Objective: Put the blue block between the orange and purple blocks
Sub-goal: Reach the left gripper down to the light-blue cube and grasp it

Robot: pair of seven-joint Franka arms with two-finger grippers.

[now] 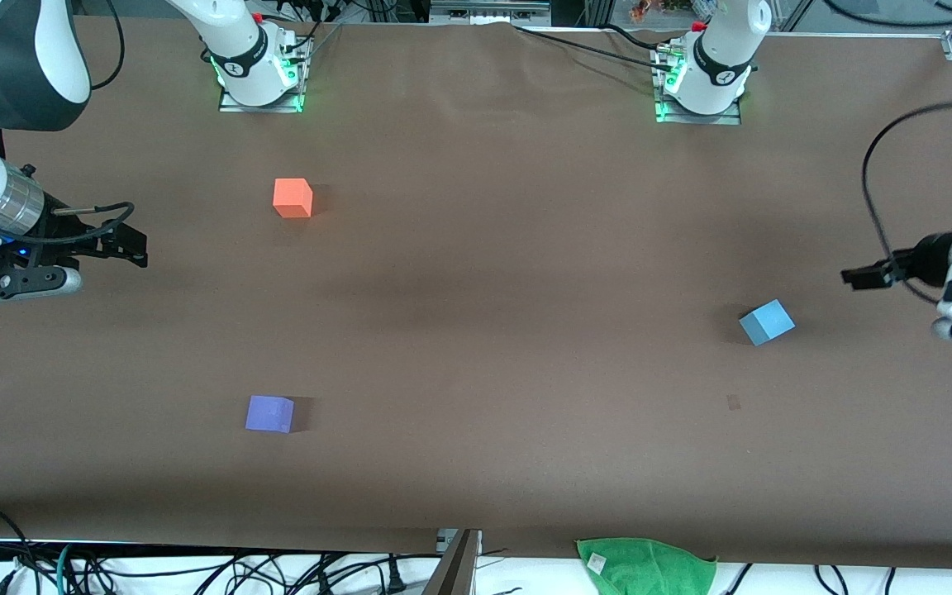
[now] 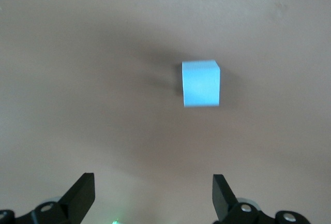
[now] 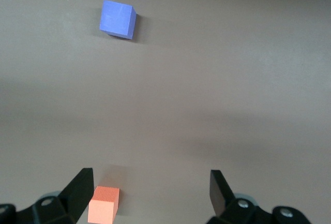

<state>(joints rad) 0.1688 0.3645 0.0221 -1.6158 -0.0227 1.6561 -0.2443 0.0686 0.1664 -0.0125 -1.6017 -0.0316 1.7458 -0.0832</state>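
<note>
The blue block [image 1: 767, 321] sits on the brown table [image 1: 492, 273] toward the left arm's end, turned a little askew to the table's edges. The left gripper [image 1: 856, 277] hangs in the air near that end of the table, close to the block but apart from it, and holds nothing. In the left wrist view the blue block [image 2: 201, 83] lies on bare table ahead of the two dark fingertips [image 2: 83, 193], which stand wide apart with only table between them.

The orange block [image 1: 292, 197] and the purple block [image 1: 269, 413] both rest toward the right arm's end of the table, well apart from the blue one. The orange block lies farther from the front camera, the purple block nearer to it, with a wide stretch of bare table between the two.

The right gripper [image 1: 133, 246] hovers at the right arm's end of the table, beside the gap between those two blocks and touching neither. In the right wrist view its fingers [image 3: 80, 188] are spread wide and empty; the orange block [image 3: 103, 205] shows just beside one fingertip, while the purple block [image 3: 118, 19] lies well off from it.

A green cloth [image 1: 648, 566] lies at the table's edge nearest the front camera. No containers are on the table.
</note>
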